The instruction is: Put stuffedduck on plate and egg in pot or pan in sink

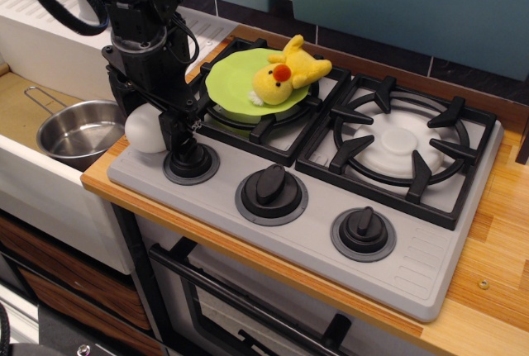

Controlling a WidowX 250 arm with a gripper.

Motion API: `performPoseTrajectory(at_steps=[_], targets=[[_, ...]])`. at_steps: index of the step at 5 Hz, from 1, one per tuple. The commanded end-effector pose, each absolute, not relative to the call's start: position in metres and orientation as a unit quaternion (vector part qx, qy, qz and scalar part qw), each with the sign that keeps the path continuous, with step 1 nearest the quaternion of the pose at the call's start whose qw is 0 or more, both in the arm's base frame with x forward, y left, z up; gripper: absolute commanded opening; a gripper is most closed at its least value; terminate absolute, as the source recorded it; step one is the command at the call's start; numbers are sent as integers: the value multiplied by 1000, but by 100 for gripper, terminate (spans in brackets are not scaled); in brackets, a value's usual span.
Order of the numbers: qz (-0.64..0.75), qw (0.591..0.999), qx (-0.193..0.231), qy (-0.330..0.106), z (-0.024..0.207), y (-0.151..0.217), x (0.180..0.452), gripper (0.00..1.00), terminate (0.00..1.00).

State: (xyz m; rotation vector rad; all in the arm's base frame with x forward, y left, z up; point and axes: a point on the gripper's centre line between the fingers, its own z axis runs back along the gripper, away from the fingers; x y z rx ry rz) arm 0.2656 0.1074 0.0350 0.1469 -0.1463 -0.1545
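The white egg (144, 130) rests on the grey stove top at its front left corner, beside the left knob (191, 160). My gripper (150, 121) is lowered over the egg with its jaws open, one black finger (175, 131) on the egg's right side, the other mostly hidden behind it. The yellow stuffedduck (285, 71) lies on the right edge of the lime-green plate (231, 83) on the left burner. The steel pot (78, 131) stands empty in the sink (21, 108) left of the stove.
The grey stove (397, 269) has two black burner grates and three knobs along its front. A white ribbed drainboard (50, 9) lies behind the sink. The wooden counter (496, 232) runs to the right, with an oven door below.
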Motion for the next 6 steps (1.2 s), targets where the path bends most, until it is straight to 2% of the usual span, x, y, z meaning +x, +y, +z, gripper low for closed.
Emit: performPoseTrajectory(at_steps=[1,2,4,6], targets=[[-99,986,83,-101,66,121,278,0,0],[-114,984,91,-98,77,132,277,0,0],[-137,981,95,-98,84,166,278,0,0],[-146,979,82,-113,64,187,278,0,0]])
